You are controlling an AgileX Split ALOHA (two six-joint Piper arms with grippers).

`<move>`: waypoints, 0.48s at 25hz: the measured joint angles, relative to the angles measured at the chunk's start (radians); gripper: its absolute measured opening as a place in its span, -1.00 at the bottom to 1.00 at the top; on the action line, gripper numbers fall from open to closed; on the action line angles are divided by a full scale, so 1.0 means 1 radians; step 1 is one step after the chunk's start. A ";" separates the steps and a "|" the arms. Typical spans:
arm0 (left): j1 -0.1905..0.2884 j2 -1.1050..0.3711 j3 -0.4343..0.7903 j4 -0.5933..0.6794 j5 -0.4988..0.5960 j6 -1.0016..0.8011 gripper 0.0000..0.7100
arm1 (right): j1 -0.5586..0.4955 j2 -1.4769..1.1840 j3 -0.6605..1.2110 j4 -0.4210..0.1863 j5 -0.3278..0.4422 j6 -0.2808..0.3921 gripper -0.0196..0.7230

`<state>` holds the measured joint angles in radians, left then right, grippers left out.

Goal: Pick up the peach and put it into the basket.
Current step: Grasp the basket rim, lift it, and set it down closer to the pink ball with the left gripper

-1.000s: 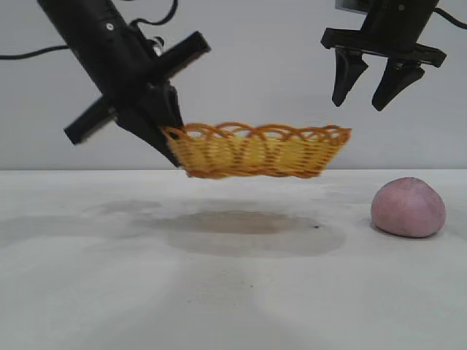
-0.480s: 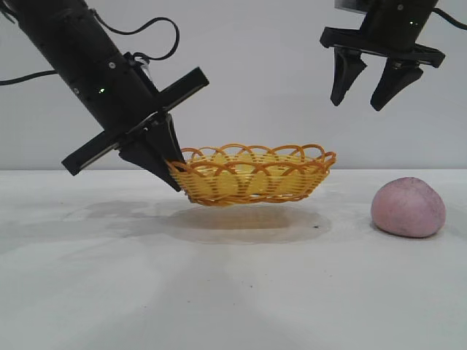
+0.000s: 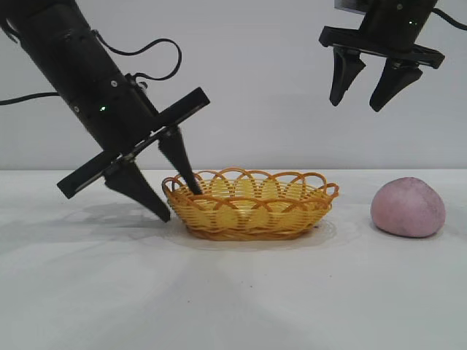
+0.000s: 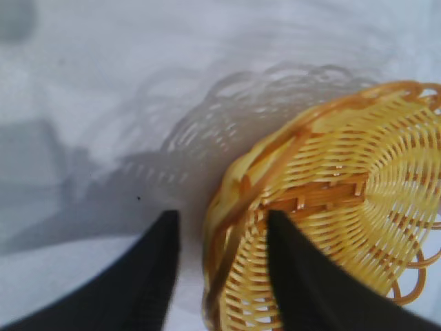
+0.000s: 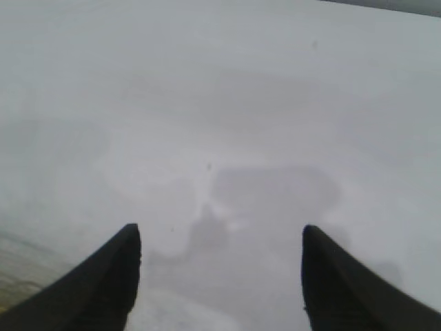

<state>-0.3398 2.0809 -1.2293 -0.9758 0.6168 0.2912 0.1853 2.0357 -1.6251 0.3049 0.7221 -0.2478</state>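
Note:
The yellow-orange wicker basket (image 3: 255, 211) rests on the white table, near the centre. My left gripper (image 3: 181, 204) stands open astride the basket's left rim, one finger inside the bowl and the other outside, near the table. In the left wrist view that gripper (image 4: 220, 215) has the basket's rim (image 4: 358, 179) between its spread fingers, with a gap on the outer side. The pink-mauve peach (image 3: 407, 208) lies on the table to the basket's right. High above the gap between basket and peach, my right gripper (image 3: 357, 105) hangs open and empty; its wrist view shows the gripper (image 5: 219, 228) over bare table.
The white table (image 3: 219, 292) stretches toward the front, with a plain pale wall behind. Black cables trail from the left arm (image 3: 80, 65) at the upper left.
The basket, held in the air by its left rim a second ago, has come down onto the table. My left gripper has opened and let go of the rim. The right arm has stayed still.

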 joint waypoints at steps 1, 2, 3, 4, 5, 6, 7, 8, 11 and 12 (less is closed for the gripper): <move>0.000 0.000 0.000 0.000 0.014 0.000 0.34 | 0.000 0.000 0.000 0.000 0.000 0.000 0.20; 0.000 0.000 0.000 -0.001 0.033 0.000 0.49 | 0.000 0.000 0.000 0.000 0.002 0.000 0.20; 0.000 -0.003 0.000 -0.001 0.047 0.007 0.61 | 0.000 0.000 0.000 0.000 0.002 0.000 0.20; 0.000 -0.009 0.000 0.004 0.061 0.019 0.66 | 0.000 0.000 0.000 0.000 0.005 0.000 0.20; 0.000 -0.019 0.000 0.016 0.072 0.030 0.62 | 0.000 0.000 0.000 0.000 0.004 0.000 0.20; 0.000 -0.030 0.000 0.029 0.083 0.040 0.62 | 0.000 0.000 0.000 0.001 0.004 0.000 0.20; 0.002 -0.047 0.000 0.046 0.093 0.051 0.62 | 0.000 0.000 0.000 0.005 0.005 0.000 0.20; 0.006 -0.067 0.000 0.071 0.106 0.056 0.62 | 0.000 0.000 0.000 0.005 0.005 0.000 0.20; 0.033 -0.121 0.000 0.183 0.158 0.058 0.45 | 0.000 0.000 0.000 0.009 0.007 0.000 0.20; 0.045 -0.137 0.000 0.234 0.182 0.049 0.45 | 0.000 0.000 0.000 0.009 0.007 0.000 0.20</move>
<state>-0.2949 1.9434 -1.2293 -0.7414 0.7987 0.3404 0.1853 2.0357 -1.6251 0.3137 0.7287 -0.2478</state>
